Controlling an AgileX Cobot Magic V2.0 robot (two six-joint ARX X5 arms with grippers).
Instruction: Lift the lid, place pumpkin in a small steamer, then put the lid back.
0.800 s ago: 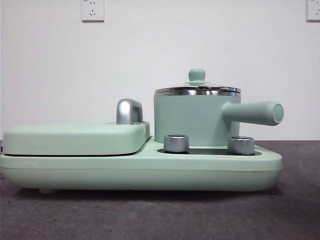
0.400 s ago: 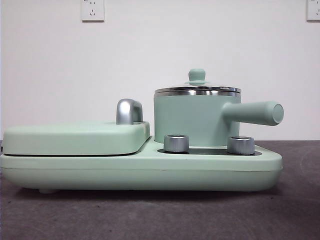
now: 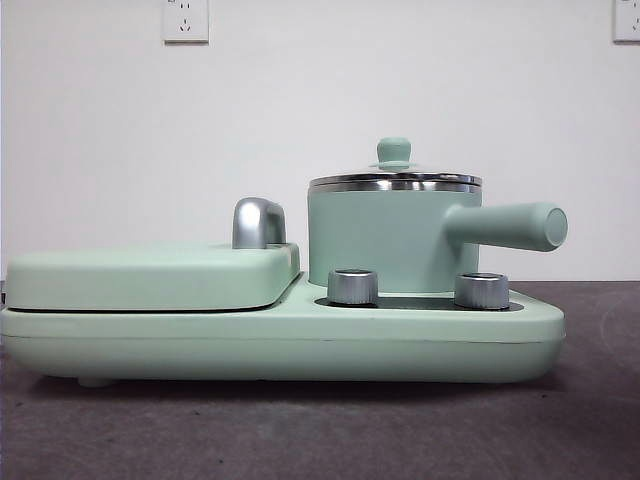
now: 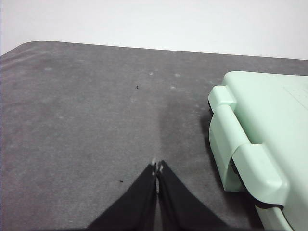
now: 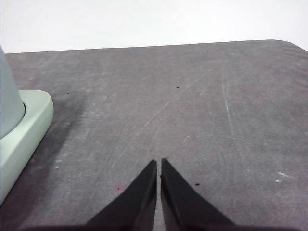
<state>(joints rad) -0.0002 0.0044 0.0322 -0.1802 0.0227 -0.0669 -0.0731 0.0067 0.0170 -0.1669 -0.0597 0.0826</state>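
The small steamer (image 3: 390,240), a mint-green pot with a thick side handle (image 3: 510,226), stands on the right half of the appliance base. The lid (image 3: 394,178), with a chrome rim and a mint-green knob (image 3: 394,151), sits shut on it. The pumpkin is out of view. My left gripper (image 4: 157,168) is shut and empty above the grey table, beside the base's end (image 4: 250,159). My right gripper (image 5: 158,166) is shut and empty over bare table, with the base's other corner (image 5: 21,130) off to one side. Neither arm shows in the front view.
A wide mint-green appliance base (image 3: 280,340) with two silver knobs (image 3: 352,287) carries a flat griddle cover (image 3: 150,275) with a chrome handle (image 3: 258,222). Grey table (image 3: 600,400) lies around it. A white wall with sockets (image 3: 185,20) stands behind.
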